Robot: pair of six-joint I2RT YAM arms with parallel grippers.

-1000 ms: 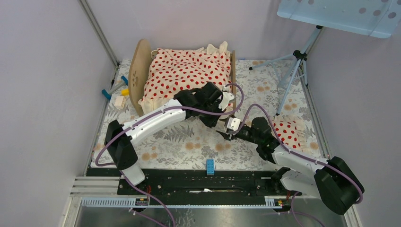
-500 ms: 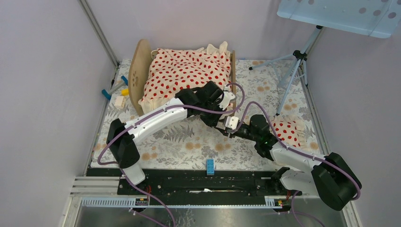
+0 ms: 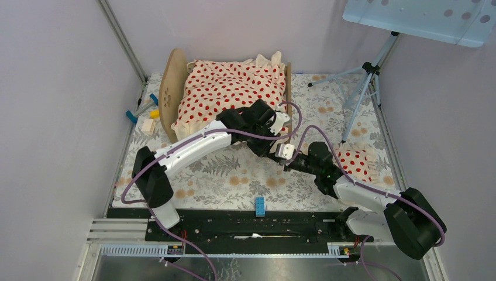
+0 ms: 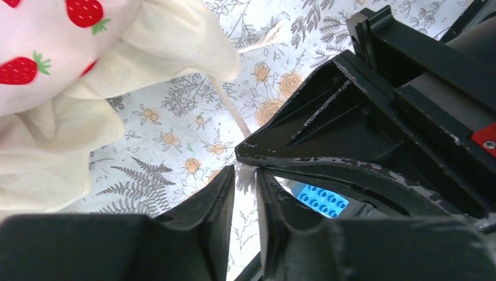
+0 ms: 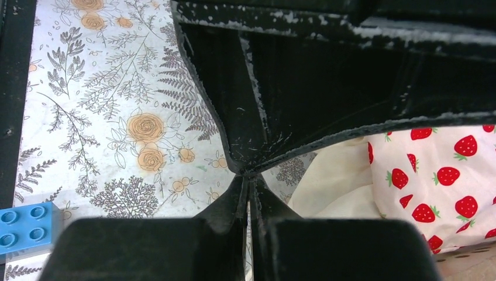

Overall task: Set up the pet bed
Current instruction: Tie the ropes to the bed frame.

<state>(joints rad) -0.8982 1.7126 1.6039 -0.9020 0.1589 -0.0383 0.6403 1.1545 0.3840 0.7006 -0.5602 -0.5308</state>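
The left arm (image 3: 190,146) is reaching from the near left towards the middle, and its wrist is bending down. The left gripper (image 4: 246,178) is pointing down, with its fingers (image 4: 216,196) standing slightly apart, only a thin gap between them. The right arm (image 3: 358,193) is stretching low from the near right towards the left. The right gripper (image 5: 248,196) is pressing its fingers (image 5: 231,205) together. The tips of both grippers are meeting closely, almost touching.

Bright even light, soft shadows, near foreground blurred
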